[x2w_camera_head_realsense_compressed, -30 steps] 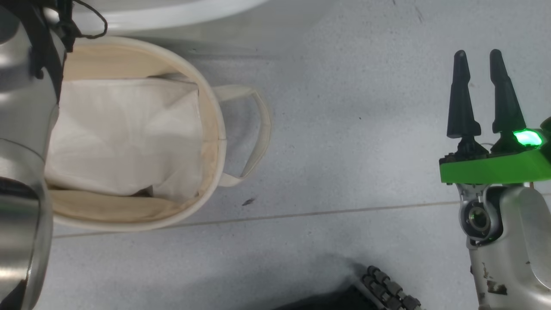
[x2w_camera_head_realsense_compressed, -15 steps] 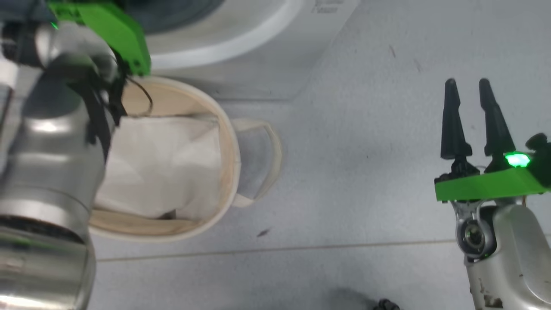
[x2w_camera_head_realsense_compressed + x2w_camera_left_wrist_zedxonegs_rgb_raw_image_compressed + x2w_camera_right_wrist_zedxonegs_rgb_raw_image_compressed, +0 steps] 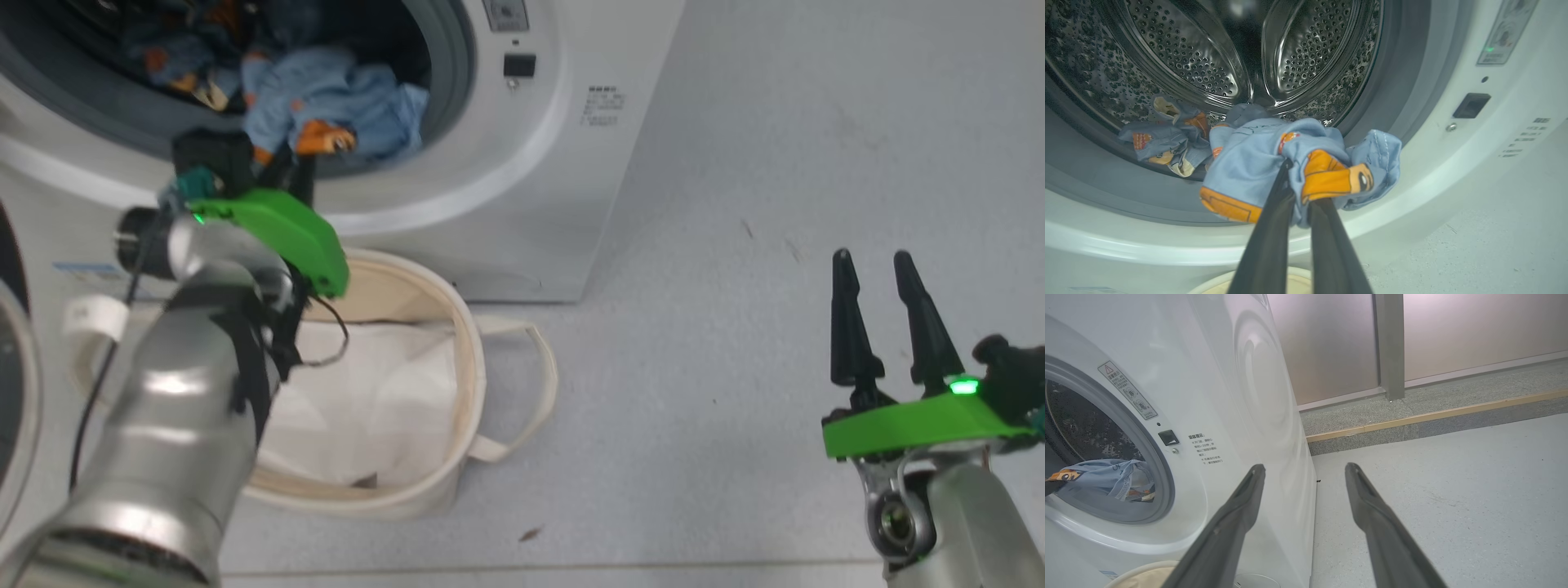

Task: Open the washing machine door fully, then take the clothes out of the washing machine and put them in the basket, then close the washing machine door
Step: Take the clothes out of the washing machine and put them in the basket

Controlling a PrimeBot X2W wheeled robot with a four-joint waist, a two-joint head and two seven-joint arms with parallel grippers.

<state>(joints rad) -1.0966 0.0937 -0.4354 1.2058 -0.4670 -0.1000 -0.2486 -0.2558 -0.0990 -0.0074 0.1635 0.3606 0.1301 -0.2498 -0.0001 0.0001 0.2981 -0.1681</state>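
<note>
Now head view is swung up from basket to washing machine. Left hand is seen clamped on blue clothes at drum mouth, just above basket. Right hand is held apart, idle. Pull-out is judged next.

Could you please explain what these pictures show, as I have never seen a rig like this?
This is a wheeled robot with two arms, each ending in two long dark fingers. One picture looks down from a camera on its head; two look along each arm's fingers from wrist cameras. The left fingers are shut on a light-blue garment at the mouth of the open washing machine; more clothes lie in the steel drum. In front of it stands a cream basket with a white sheet inside, on the grey floor. The right fingers are open and hold nothing.
</note>
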